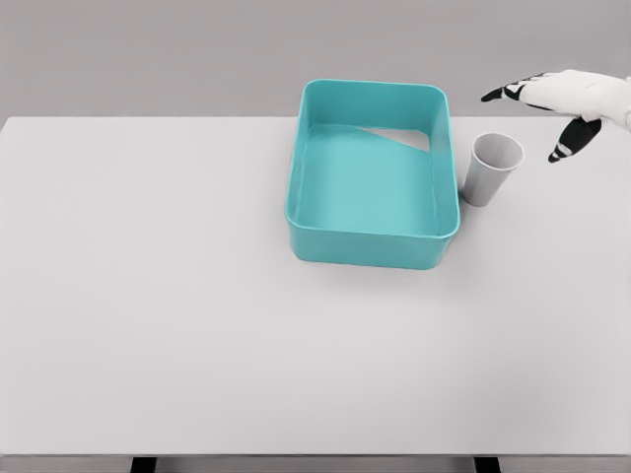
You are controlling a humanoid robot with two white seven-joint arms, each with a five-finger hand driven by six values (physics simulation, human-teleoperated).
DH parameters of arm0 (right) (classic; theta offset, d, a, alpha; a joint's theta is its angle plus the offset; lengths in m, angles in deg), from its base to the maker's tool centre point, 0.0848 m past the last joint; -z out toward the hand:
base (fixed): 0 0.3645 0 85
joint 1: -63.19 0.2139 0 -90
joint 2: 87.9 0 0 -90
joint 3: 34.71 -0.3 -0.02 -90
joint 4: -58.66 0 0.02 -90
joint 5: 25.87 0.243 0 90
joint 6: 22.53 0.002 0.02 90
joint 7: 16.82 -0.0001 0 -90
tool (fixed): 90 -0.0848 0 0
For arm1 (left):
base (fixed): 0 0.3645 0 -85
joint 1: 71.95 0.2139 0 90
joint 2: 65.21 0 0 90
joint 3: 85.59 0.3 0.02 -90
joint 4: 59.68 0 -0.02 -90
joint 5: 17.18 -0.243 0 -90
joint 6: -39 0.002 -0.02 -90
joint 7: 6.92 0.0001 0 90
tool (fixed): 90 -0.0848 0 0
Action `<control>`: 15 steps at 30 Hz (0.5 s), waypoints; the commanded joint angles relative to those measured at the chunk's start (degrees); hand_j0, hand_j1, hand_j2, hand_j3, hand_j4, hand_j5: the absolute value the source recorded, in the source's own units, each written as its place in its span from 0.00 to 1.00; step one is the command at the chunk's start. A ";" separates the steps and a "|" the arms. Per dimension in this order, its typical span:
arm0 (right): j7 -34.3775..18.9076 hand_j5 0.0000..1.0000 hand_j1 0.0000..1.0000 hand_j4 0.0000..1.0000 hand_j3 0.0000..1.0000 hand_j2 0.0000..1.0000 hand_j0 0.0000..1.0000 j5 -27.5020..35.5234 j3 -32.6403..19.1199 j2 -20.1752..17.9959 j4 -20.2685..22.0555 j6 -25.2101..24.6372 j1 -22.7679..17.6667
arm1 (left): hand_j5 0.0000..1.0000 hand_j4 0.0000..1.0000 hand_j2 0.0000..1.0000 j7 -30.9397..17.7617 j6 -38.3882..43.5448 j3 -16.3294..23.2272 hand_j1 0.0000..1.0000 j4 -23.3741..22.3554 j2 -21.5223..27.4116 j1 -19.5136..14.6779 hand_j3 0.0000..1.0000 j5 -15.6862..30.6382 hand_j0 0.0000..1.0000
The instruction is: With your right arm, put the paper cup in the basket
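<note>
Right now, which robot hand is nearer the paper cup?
Right. The right robot hand hovers open just above and right of the paper cup, not touching it. The left one is out of view.

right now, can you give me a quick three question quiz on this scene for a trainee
1. True or false: the paper cup is upright on the table.
2. Which side of the basket is the cup on, as seen in the picture: A) left, B) right, C) inside it?
3. What is the right hand holding?

Key:
1. True.
2. B, close beside it.
3. Nothing; its fingers are spread, above and to the right of the cup.
</note>
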 commanded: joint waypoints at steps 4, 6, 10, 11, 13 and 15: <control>0.02 1.00 1.00 1.00 1.00 1.00 1.00 -0.83 1.85 1.58 1.25 1.70 0.00 | 1.00 1.00 1.00 -0.02 0.04 0.02 1.00 -0.01 0.00 0.00 1.00 0.03 1.00; 0.02 1.00 1.00 1.00 1.00 1.00 1.00 -0.83 2.38 1.75 2.05 1.79 0.00 | 1.00 1.00 1.00 -0.02 0.04 0.02 1.00 -0.01 0.00 0.00 1.00 0.03 1.00; 0.02 1.00 1.00 1.00 1.00 1.00 1.00 -2.33 3.08 2.02 1.43 1.70 0.00 | 1.00 1.00 1.00 -0.02 0.04 0.02 1.00 -0.01 0.00 0.00 1.00 0.03 1.00; 0.02 1.00 1.00 1.00 1.00 1.00 1.00 -2.33 3.08 2.02 1.43 1.70 0.00 | 1.00 1.00 1.00 -0.02 -0.05 0.02 1.00 -0.01 0.00 0.00 1.00 0.03 1.00; 0.02 1.00 1.00 1.00 1.00 1.00 1.00 -2.33 3.43 2.19 0.90 1.70 0.00 | 1.00 1.00 1.00 -0.02 0.04 0.02 1.00 -0.01 0.00 0.00 1.00 0.03 1.00; 0.02 1.00 1.00 1.00 1.00 1.00 1.00 -2.42 3.96 2.28 -2.07 1.70 0.52 | 1.00 1.00 1.00 -0.02 -0.05 0.02 1.00 -0.01 0.00 0.00 1.00 0.03 1.00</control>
